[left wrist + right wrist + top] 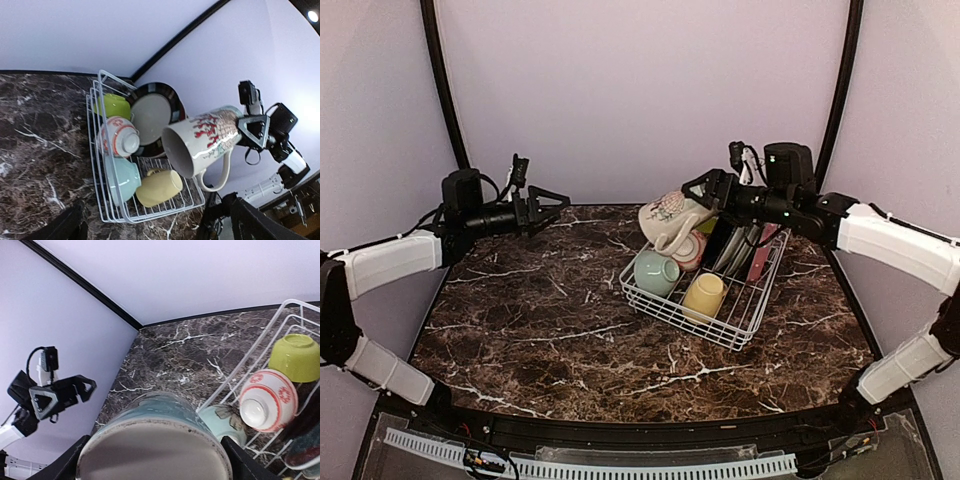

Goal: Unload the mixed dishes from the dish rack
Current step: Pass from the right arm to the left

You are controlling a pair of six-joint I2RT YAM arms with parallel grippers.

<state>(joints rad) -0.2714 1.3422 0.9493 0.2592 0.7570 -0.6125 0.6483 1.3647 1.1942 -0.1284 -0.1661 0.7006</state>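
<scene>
In the top view we see the right arm reach in from the right edge, its gripper (698, 194) clamped on a tilted beige mug (668, 222), held in the air at upper centre over the upper-left corner of the rack (678, 318). The rack, right of centre, holds a mint bowl (655, 272), a yellow mug (704, 295) and upright plates (740, 250). The left arm extends from the left edge, its gripper (558, 207) spread wide and empty.
</scene>
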